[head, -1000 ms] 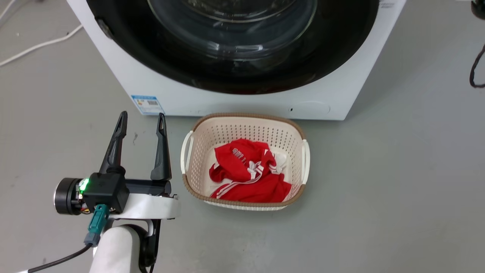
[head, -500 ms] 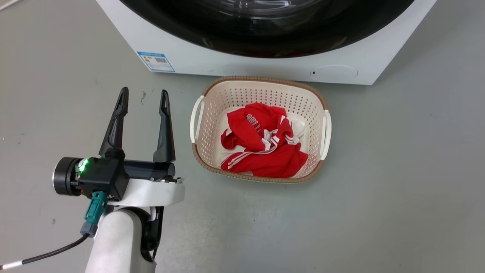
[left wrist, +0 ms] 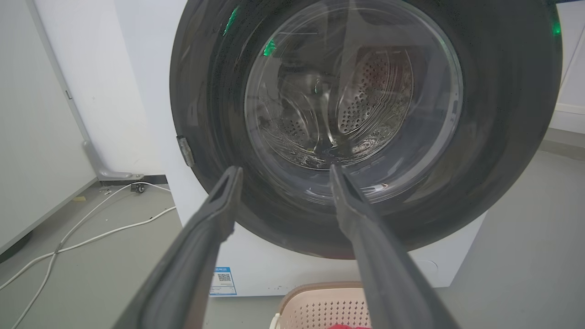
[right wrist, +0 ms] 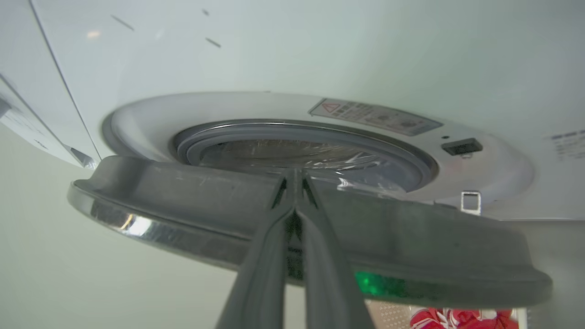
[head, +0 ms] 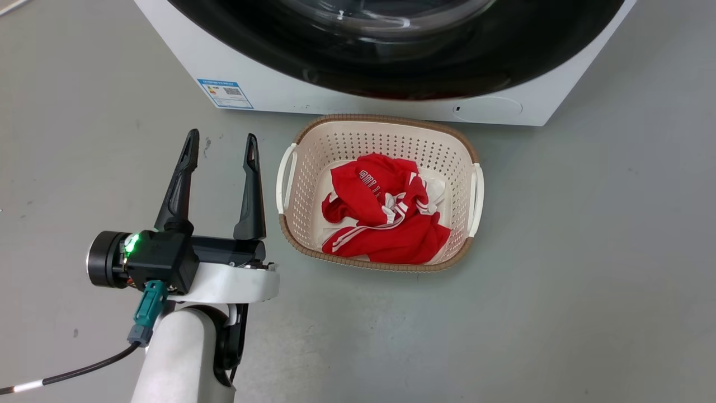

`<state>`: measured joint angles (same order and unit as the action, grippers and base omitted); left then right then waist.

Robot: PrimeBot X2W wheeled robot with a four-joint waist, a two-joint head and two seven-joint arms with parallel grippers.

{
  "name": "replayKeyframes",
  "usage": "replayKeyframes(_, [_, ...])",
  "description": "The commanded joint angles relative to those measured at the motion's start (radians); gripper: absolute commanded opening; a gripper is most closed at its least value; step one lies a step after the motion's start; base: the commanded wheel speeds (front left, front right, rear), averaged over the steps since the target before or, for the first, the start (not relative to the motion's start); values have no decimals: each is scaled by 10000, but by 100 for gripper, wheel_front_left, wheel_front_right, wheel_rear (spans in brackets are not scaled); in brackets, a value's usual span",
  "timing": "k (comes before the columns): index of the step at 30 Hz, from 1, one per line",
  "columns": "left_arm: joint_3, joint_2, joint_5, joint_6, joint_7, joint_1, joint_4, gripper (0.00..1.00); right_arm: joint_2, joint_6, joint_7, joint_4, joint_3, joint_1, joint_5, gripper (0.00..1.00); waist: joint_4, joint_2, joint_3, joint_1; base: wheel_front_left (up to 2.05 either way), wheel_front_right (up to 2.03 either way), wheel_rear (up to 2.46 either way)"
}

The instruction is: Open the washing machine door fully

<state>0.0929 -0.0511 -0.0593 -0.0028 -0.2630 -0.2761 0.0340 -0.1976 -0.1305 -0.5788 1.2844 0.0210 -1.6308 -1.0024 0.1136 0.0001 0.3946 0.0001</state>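
A cream perforated plastic laundry basket (head: 363,148) with a brown rim sits on the grey floor (head: 587,252), holding a crumpled red-and-white garment (head: 386,224); thin white cables (left wrist: 91,233) lie on that floor

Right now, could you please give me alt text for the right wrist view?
The right tool, its dark fingers pressed together, points at the dark round chrome-edged washing machine door, which stands ajar from the white washing machine, baring its grey rubber gasket.
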Motion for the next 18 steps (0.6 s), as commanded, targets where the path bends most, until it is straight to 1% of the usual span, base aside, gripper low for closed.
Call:
replayKeyframes(1, [-2,11,26,35,-26,-49,-39,100,408,-4,-291,71,19,328,-14,0,-58,-1,-73,-1,0,0,0])
replayKeyframes(6, [25,11,-17,51,-26,56,-148,100,503,-2,-959,54,-40,502,-126,0,-182,-1,-343,-1,0,0,0])
replayKeyframes(10, [109,10,-32,91,-26,174,-261,100,676,-2,-1547,-88,-2,933,-262,0,-239,-1,-642,-1,0,0,0])
replayKeyframes(13, [120,9,-30,90,-26,303,-375,100,832,-4,-2058,-394,66,1467,-431,0,-257,-1,-942,-1,0,0,0])
replayKeyframes(18, [86,9,-8,50,-26,611,-529,100,1072,-2,-2850,-1301,76,2532,-881,0,-263,-1,-1476,-1,0,0,0])
